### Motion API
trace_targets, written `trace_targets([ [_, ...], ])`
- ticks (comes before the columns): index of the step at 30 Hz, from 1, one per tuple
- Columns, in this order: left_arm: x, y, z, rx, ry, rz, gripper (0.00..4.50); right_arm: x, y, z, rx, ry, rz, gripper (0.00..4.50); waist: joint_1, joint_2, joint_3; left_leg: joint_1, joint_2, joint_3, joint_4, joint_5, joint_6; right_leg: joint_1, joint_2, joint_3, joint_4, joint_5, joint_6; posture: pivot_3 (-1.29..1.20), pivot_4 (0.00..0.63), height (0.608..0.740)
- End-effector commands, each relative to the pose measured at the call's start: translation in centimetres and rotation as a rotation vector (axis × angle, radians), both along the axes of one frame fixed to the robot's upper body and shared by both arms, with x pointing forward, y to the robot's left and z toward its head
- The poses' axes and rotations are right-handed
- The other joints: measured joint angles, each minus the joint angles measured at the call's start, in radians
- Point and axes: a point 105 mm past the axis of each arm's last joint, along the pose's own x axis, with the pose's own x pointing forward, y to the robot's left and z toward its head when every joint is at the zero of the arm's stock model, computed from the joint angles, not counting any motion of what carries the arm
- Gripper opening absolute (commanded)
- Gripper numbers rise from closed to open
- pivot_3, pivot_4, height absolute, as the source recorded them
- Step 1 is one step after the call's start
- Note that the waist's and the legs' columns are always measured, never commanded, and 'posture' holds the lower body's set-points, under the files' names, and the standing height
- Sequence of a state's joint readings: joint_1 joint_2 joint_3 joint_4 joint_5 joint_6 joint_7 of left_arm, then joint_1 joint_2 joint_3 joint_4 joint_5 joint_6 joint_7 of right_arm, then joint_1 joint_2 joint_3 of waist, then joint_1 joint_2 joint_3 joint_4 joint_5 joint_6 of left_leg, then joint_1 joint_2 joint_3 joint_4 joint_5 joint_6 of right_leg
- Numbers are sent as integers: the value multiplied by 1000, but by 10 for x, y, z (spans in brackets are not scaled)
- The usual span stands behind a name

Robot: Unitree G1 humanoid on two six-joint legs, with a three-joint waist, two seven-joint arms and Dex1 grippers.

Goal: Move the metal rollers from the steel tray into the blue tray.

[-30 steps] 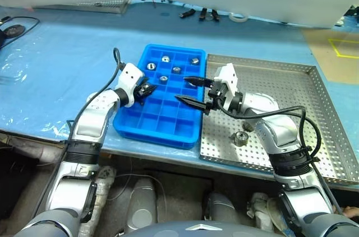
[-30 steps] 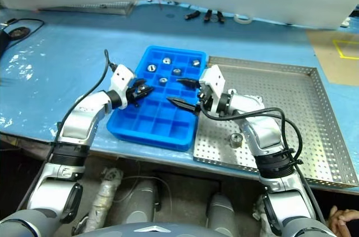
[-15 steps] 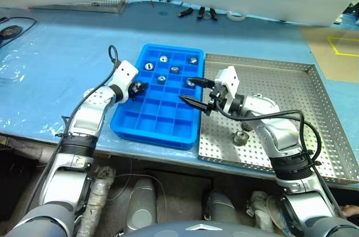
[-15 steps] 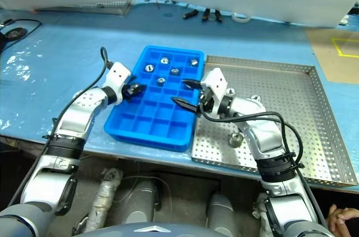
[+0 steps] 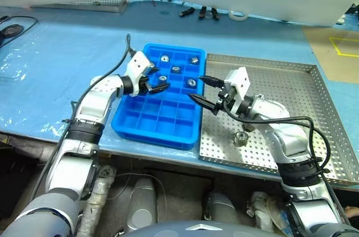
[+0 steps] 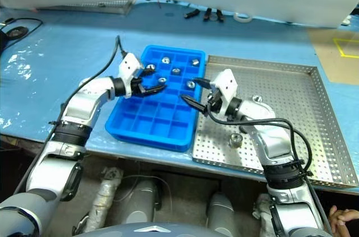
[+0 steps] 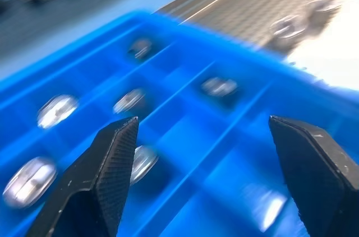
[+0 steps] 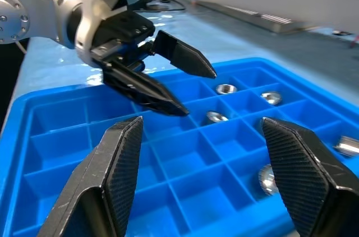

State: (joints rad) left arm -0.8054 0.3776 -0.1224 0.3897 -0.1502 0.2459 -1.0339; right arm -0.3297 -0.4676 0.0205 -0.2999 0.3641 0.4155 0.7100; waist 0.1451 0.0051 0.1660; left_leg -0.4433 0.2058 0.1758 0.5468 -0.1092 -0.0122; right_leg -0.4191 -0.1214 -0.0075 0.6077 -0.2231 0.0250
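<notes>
Rollers [image 5: 175, 69] unmoved; left end effector [image 5: 159, 80] has opened.

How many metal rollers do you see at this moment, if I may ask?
At least 8. Six metal rollers lie in separate compartments of the blue tray's far half. At least two lie on the steel tray beside the right arm, which may hide more.

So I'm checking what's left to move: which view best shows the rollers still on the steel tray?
The left eye view: one roller lies unobstructed on the steel tray, beside the right arm. The right eye view shows it much the same. The left wrist view shows blurred shiny shapes on the steel tray; I can't tell what they are.
</notes>
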Motion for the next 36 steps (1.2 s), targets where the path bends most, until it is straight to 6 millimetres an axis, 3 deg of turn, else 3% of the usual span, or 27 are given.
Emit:
trace_targets([
  [1,-8,-23,6,19,-12,-184,3907,-12,-18,16,12,-55,-84,3578,-11,0,0,0,0,1,0,0,0,0,0,2,0,0,0,-195,150,740],
  [7,-33,-86,-10,126,29,-547,3907,-48,-58,13,7,-59,-334,3578,-57,-1,0,1,0,3,0,-1,2,0,0,7,-2,0,0,-451,150,740],
  [16,-69,-125,-40,321,38,-898,3907,-109,-73,-6,23,32,-582,3578,-191,-1,-1,4,1,8,0,-4,6,-2,4,10,-4,-2,3,-723,150,740],
  [19,-73,-130,-48,377,26,-939,3907,-120,-77,-14,27,57,-637,3578,-225,-1,-1,4,0,9,0,-5,7,-2,4,11,-5,-6,10,-779,150,740],
  [25,-65,-138,-59,450,-13,-860,3907,-129,-79,-19,40,58,-695,3578,-297,-2,-1,2,-1,10,3,-6,9,-2,3,11,-7,-7,11,-812,150,740],
  [36,-51,-111,-85,617,-17,-790,3907,-131,-81,-24,26,73,-720,3578,-396,-2,0,-8,-3,6,20,-18,20,1,-4,6,-8,-5,9,-793,150,740],
])
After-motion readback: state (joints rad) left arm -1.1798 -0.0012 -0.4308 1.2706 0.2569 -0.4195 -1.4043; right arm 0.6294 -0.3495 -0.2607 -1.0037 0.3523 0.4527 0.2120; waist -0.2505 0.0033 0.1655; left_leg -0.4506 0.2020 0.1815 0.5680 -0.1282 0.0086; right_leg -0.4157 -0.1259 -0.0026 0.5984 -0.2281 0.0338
